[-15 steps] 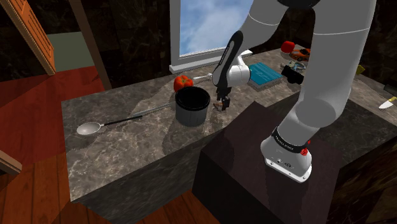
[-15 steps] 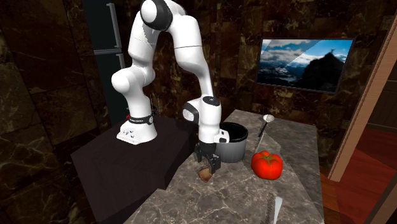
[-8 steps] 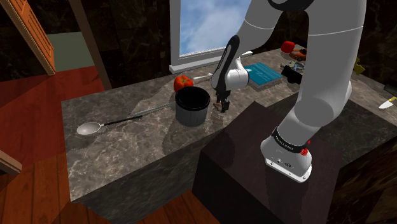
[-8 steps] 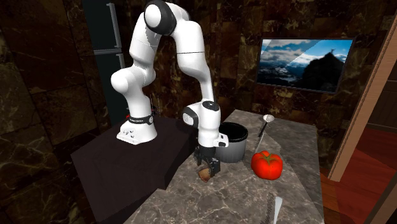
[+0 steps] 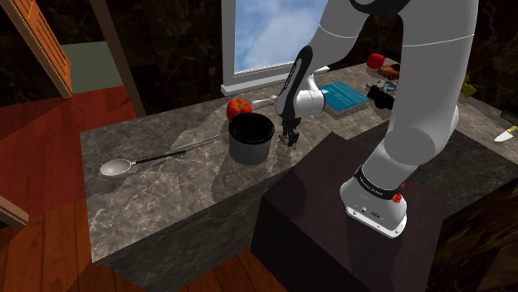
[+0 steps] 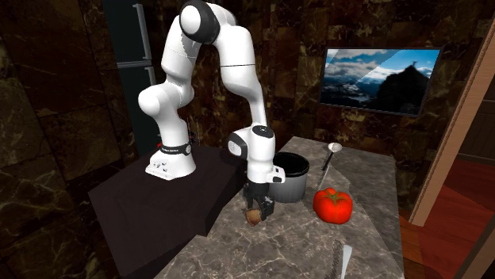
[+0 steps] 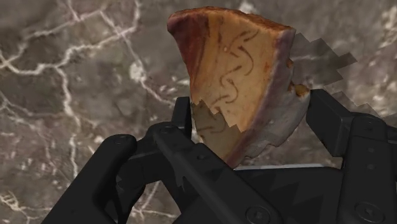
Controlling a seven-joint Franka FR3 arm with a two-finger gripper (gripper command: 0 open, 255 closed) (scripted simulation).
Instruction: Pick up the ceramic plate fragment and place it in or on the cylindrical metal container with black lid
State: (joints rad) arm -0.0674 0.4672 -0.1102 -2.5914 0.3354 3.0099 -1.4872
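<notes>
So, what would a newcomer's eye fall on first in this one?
The white arm bends down over the marble counter, its black gripper low beside the dark cylindrical container. In the wrist view the cream plate fragment with its reddish-brown rim stands out, clasped between the fingers. A bright red tomato sits on the counter near the container.
</notes>
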